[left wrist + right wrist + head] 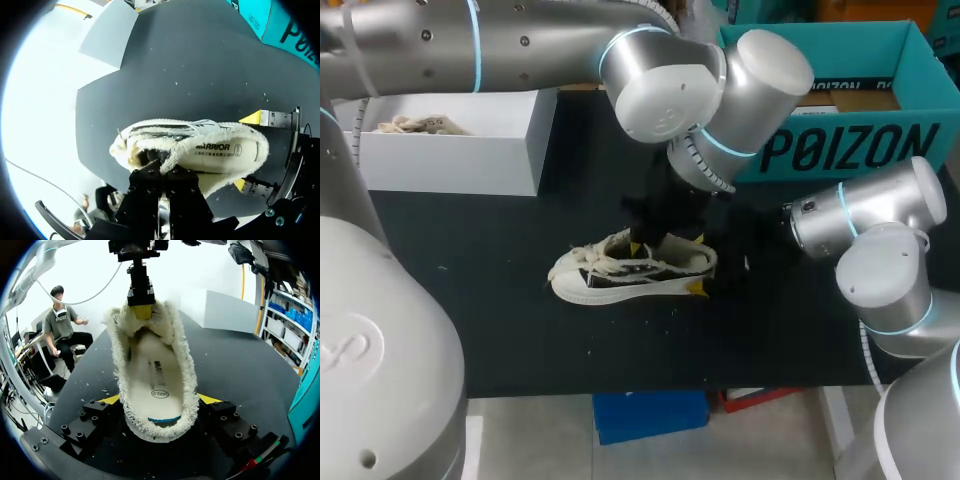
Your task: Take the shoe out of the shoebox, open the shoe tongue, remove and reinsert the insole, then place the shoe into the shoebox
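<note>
I see the shoe [620, 272] at the middle of the black table [470, 300], outside its box, toe toward 9 o'clock and heel toward 3. My left gripper [160, 169] is pinched tight on the fleecy tongue [142, 326]. My right gripper [160, 400] clasps the heel, one yellow tip pressed to each side of the collar. The insole [150, 380] lies inside the shoe (its print shows in both wrist views). The teal shoebox [850, 150] stands at 2 o'clock from the shoe, a white box [460, 150] at 10 o'clock
</note>
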Robot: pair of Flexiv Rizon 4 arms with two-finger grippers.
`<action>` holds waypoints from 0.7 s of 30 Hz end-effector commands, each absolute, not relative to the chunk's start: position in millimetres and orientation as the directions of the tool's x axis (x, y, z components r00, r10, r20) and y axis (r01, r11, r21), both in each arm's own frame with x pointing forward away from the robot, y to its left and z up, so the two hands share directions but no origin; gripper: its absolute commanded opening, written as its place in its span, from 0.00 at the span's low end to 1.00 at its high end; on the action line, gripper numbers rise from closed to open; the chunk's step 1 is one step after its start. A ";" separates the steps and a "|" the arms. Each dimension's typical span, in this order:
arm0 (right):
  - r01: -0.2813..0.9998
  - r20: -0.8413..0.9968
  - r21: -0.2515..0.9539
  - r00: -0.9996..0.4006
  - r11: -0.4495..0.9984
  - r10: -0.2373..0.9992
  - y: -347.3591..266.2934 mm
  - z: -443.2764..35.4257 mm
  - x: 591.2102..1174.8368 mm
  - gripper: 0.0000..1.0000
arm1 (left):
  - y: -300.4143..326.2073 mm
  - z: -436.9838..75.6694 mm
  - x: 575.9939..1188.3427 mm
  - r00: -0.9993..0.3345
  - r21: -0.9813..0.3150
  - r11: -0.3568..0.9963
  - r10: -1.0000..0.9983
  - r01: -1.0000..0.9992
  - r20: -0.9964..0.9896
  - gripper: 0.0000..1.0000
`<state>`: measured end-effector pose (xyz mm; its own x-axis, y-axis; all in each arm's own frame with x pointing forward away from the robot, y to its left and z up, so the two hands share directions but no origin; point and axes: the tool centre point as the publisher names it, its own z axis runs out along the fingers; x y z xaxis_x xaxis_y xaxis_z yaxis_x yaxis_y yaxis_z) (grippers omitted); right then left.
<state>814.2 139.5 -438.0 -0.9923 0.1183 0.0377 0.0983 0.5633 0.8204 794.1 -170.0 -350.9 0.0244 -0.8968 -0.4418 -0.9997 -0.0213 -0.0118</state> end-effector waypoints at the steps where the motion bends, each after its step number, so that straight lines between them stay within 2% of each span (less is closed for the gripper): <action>1: 0.100 0.038 0.819 -0.992 0.565 0.120 141.9 -441.7 815.9 0.00 | -171.8 -332.5 789.7 0.030 -0.048 -0.009 -0.890 -0.999 -0.454 0.00; 21: 0.100 0.038 0.819 -0.992 0.565 0.120 141.9 -441.7 815.9 0.00 | -137.2 -317.3 767.7 0.093 -0.100 -0.051 -0.870 -0.994 -0.484 0.00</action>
<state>814.3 139.4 -437.9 -0.9923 0.1180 0.0374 0.0980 0.5634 0.8203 773.8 -144.0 -319.9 0.0896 -0.8647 -0.4942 -0.9945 -0.0503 -0.0922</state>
